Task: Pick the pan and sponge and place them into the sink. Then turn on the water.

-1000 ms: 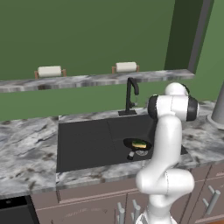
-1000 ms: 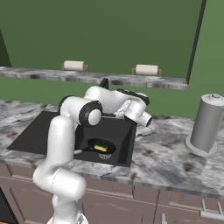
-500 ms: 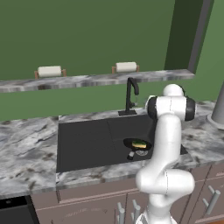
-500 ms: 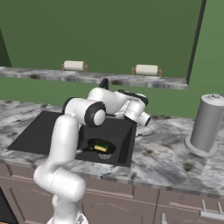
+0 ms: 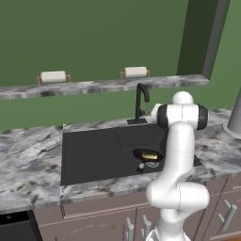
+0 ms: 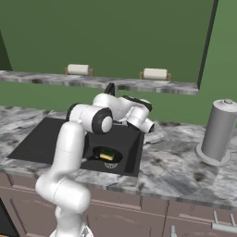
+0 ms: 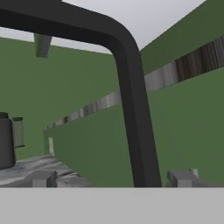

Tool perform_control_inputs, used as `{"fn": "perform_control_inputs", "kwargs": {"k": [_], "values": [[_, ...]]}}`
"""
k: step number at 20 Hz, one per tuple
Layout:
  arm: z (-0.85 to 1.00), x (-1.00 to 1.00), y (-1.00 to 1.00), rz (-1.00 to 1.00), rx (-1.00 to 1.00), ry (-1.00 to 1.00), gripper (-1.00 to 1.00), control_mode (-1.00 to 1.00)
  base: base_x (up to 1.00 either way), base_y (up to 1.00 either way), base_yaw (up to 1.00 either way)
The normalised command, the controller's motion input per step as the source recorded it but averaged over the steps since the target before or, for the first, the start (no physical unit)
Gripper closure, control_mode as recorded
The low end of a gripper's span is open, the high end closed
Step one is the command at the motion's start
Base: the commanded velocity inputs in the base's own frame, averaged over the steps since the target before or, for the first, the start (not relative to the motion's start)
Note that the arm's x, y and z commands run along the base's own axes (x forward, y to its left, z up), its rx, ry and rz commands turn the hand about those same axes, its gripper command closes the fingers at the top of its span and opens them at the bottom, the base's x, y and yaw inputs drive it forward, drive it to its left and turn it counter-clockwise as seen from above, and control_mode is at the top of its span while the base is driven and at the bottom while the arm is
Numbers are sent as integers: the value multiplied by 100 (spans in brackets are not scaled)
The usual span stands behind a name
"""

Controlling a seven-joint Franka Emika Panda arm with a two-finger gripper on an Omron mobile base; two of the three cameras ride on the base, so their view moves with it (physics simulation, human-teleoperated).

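The black pan (image 5: 147, 154) (image 6: 106, 156) lies in the right part of the black sink (image 5: 89, 150) (image 6: 41, 136), and the yellow sponge (image 5: 149, 155) (image 6: 107, 154) rests inside the pan. In the hand view my gripper (image 7: 111, 178) is open, and the black curved faucet (image 7: 131, 109) rises very close between its tips, nearer the right one. The same faucet (image 5: 140, 101) stands behind the sink, with my wrist (image 6: 139, 115) beside it. No water stream is in view.
A grey cylindrical canister (image 6: 219, 132) stands on the marbled counter (image 6: 176, 162) to the right. A ledge (image 5: 94, 87) with two paper rolls (image 5: 53, 76) (image 5: 135, 72) runs along the green wall behind the faucet.
The arm's elbow has swung slightly toward the faucet while the hand stays beside it. Pan and sponge have not moved.
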Motion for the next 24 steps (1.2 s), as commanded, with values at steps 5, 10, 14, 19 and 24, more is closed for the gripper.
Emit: {"fn": "perform_control_inputs", "kwargs": {"k": [5, 10, 14, 19, 24], "values": [[0, 25, -1, 0, 0, 0, -100, -100, 0, 0, 0], [0, 29, -14, 0, 0, -2, -100, -100, 0, 0, 0], [-2, 33, -14, 0, 0, -3, -100, -100, 0, 0, 0], [-13, 30, -11, 0, 0, -2, -100, -100, 0, 0, 0], [-16, 35, 0, 0, 0, -1, -100, -100, 0, 0, 0]]}}
